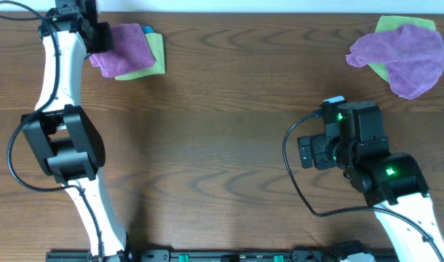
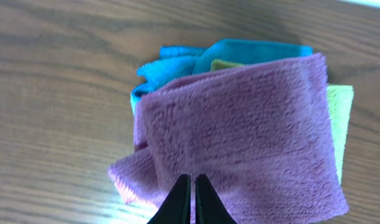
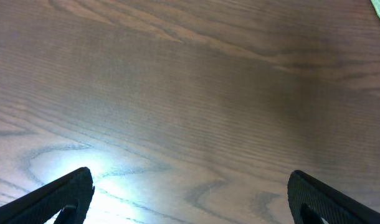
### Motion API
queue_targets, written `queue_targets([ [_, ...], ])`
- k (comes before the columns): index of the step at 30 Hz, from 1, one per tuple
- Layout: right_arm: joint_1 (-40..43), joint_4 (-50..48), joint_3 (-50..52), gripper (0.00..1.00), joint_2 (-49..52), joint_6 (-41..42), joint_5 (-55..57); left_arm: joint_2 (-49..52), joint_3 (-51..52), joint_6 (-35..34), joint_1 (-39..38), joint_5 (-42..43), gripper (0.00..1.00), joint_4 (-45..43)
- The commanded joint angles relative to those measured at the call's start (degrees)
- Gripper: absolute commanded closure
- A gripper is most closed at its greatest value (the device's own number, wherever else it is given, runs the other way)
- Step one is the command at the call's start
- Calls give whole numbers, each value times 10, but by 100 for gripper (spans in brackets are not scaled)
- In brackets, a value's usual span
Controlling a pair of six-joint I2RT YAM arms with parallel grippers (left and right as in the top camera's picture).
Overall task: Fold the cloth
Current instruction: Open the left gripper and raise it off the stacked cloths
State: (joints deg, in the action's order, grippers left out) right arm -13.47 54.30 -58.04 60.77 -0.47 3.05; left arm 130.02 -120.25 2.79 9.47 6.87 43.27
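Left gripper (image 2: pixel 191 182): jaws pressed together, tips well above the near edge of the cloth; no fabric shows between them, so it seems to hold nothing.
The cloth (image 2: pixel 240 137): pinkish-purple microfibre, right under and ahead of the left tips, topmost on a small pile.
Blue cloth (image 2: pixel 177 65): beyond the left tips, sticking out from under the far edge of the cloth.
Lime-green cloth (image 2: pixel 341 118): under the pile, showing to the right of the left tips.
Table (image 1: pixel 222 109): bare wood between the two arms.
Right gripper (image 3: pixel 190 193): jaws spread wide, empty, over bare wood, well apart from the cloth.
Violet cloth (image 1: pixel 407 58): crumpled on a second green cloth (image 1: pixel 404 23), ahead of the right gripper.
Progress: one layer of the cloth seems to lie over another, but the edges do not match. I judge the fold loose or unfinished, needing squaring and pressing.
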Motion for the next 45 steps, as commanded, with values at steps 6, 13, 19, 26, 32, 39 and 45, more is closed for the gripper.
queue_targets([
  [6, 3, 2, 0, 1, 3, 4, 6, 37, -1, 11, 0, 21, 94, -21],
  [13, 3, 2, 0, 1, 3, 8, 6, 47, -1, 11, 10, 21, 94, -46],
  [19, 3, 5, 0, 1, 3, 13, 5, 77, -2, 13, 16, 22, 94, -71],
  [26, 3, 7, 0, 1, 3, 13, -3, 102, -2, 13, 14, 33, 94, -93],
  [32, 3, 8, 0, 1, 3, 22, -5, 101, -16, 13, 14, 35, 94, -98],
  [39, 3, 10, 0, 1, 3, 21, -5, 101, -92, 12, 13, 57, 94, -61],
  [45, 3, 9, 0, 1, 3, 21, -5, 99, -155, 10, 6, 57, 94, -9],
])
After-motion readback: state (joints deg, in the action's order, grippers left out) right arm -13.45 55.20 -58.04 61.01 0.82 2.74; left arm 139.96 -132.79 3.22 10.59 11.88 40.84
